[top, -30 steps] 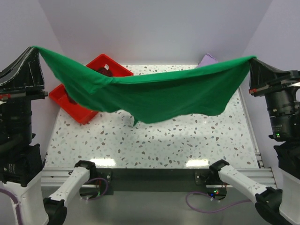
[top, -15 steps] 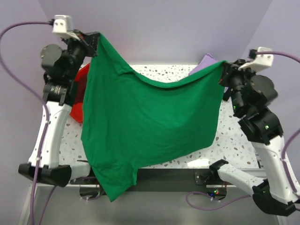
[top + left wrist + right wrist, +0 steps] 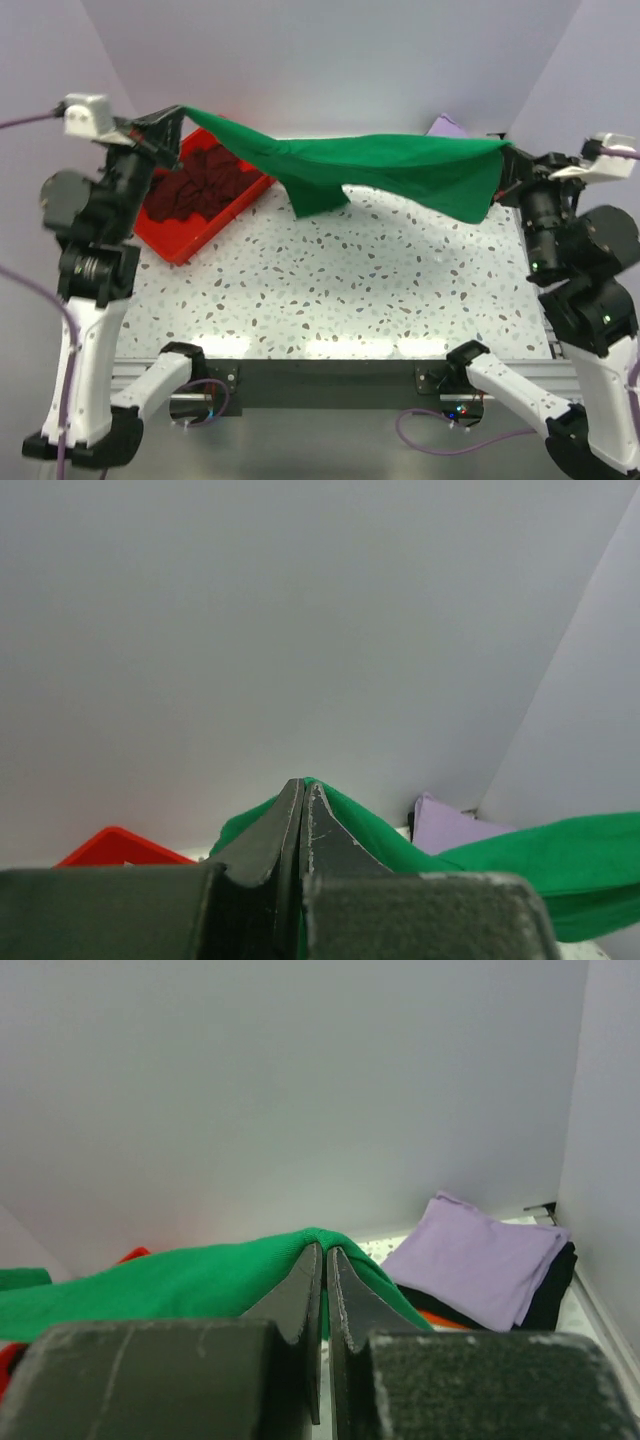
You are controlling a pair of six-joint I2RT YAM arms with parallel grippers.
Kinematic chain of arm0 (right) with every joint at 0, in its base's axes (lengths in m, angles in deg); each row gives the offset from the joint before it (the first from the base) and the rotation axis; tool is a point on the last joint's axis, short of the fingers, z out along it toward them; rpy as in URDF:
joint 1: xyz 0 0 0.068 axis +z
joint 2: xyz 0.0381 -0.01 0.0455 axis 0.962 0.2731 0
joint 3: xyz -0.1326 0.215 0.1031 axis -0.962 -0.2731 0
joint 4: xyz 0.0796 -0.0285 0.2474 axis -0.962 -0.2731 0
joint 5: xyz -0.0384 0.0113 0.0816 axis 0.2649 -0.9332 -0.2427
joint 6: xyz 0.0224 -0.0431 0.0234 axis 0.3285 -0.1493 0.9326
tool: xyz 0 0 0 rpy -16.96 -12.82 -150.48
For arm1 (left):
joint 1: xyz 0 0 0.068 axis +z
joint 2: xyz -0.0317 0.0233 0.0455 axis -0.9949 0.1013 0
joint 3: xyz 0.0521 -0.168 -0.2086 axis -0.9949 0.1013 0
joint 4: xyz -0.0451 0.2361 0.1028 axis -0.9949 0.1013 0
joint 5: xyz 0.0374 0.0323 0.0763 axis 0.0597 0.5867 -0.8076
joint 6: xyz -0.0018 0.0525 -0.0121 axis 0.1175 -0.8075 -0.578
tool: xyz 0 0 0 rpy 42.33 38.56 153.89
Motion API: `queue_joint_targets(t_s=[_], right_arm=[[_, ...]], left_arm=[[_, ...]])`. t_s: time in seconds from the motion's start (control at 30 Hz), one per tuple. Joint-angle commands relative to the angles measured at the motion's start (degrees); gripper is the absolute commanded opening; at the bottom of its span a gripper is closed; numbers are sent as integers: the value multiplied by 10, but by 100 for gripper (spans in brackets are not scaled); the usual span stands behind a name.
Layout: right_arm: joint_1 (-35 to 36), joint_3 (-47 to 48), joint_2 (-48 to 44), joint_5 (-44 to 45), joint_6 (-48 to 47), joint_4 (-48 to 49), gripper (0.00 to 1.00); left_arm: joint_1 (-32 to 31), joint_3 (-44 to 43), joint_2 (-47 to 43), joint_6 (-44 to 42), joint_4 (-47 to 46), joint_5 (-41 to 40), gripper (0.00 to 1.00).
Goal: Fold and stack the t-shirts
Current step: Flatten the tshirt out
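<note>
above the speckled desk [image 3: 400,290] the green t-shirt [image 3: 400,165] hangs stretched between the two arms, sagging in the middle. the red tray [image 3: 175,245] at the far left holds the crumpled maroon t-shirt [image 3: 205,180], and in the far right corner a folded lavender t-shirt [image 3: 470,1255] lies on a black t-shirt [image 3: 550,1290]. the left tool [image 3: 303,790] and the right tool [image 3: 325,1252] are each clamped shut on the green cloth — one at either end.

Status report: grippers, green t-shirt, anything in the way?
Left gripper, right gripper shut on green t-shirt. Stretched between them, above table. Red tray beneath left end.
</note>
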State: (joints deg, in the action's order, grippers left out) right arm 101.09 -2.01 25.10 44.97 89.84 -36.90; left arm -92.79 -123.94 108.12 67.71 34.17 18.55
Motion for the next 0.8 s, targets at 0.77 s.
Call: queue_joint_targets(t_s=[0.77], right_arm=[[0, -23, -41, 108, -11, 16, 0]], left_arm=[[2, -61, 51, 68, -133, 148, 0]])
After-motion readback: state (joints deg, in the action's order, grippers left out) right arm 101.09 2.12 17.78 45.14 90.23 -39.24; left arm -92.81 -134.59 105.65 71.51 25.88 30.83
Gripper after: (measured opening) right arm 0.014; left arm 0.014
